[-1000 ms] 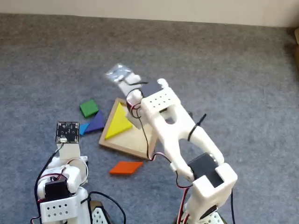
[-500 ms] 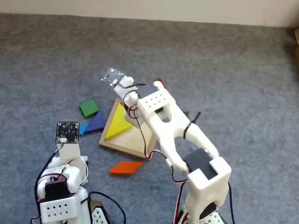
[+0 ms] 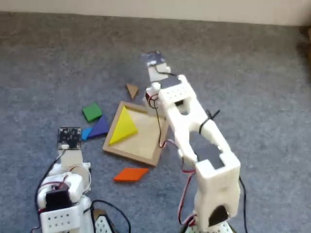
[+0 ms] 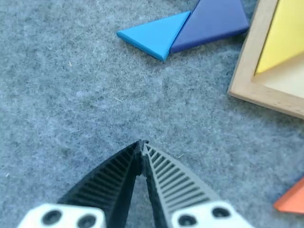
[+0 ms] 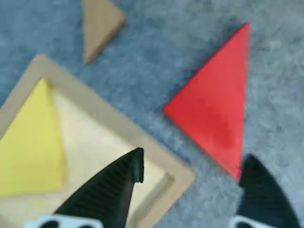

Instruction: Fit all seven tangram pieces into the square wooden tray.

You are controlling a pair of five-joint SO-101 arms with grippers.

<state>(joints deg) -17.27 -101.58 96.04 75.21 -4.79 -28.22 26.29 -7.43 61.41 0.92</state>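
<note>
The square wooden tray (image 3: 131, 155) lies mid-table with a yellow triangle (image 3: 124, 126) in it. My right arm (image 3: 184, 111) stretches past the tray's far right corner. Its gripper (image 5: 194, 166) is open, one finger over the tray's rim (image 5: 118, 121) and the other beside a red triangle (image 5: 216, 109) on the carpet. A small wooden triangle (image 3: 131, 90) lies just beyond the tray. Left of the tray are a green square (image 3: 92, 112), a purple triangle (image 3: 100, 127) and a light blue triangle (image 3: 87, 133). An orange parallelogram (image 3: 130, 174) lies in front. My left gripper (image 4: 142, 145) is shut over bare carpet.
Grey carpet covers the whole table. The left arm's base (image 3: 60, 194) sits at the near left. The light blue triangle (image 4: 154, 35) and purple triangle (image 4: 213, 19) lie ahead of the left gripper, touching each other.
The right arm has swung rightward from above the tray's far left side to its far right corner, uncovering the small wooden triangle. The left arm has kept still.
</note>
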